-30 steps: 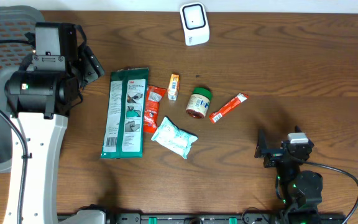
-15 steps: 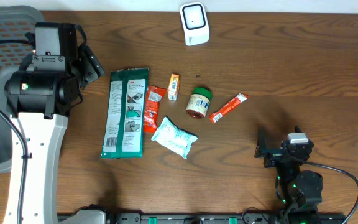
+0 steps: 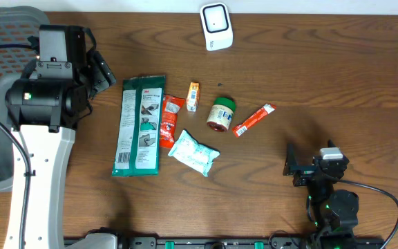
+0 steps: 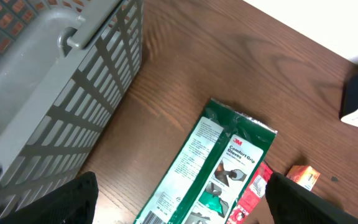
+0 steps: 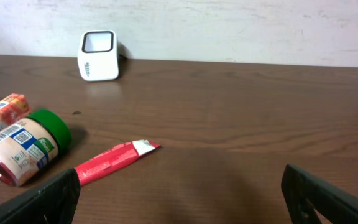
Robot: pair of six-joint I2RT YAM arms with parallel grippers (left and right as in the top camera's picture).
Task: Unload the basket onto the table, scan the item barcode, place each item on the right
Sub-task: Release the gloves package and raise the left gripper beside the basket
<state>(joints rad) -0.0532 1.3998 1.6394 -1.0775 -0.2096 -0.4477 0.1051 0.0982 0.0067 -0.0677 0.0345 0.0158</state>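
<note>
Both tools stand released and hold nothing. The left tool (image 4: 180, 186) hangs spread above the top end of the flat green glossy-film glove packet (image 4: 213, 162), beside the grey slatted plastic basket (image 4: 48, 74). The right tool (image 5: 179, 180) gapes low over the bare brown wooden bench (image 5: 260, 112), well apart from the goods. No item is picked yet: every candidate lies in the cluster mid-bench, and the small white boxy scanner (image 3: 216, 26) stands at the far edge. The risks, as I judge them, come from shape and surface. The green packet lies flat and slick, so a pinch may skid off or only crease it. The round green-lidded jar (image 5: 23, 146) rests on its side and could roll when nudged, knocking the thin red foil stick sachet (image 5: 114, 160) near it. The crinkled white-and-blue soft pouch (image 3: 193, 153) may wrinkle its code or throw glare at the scanner window.
</note>
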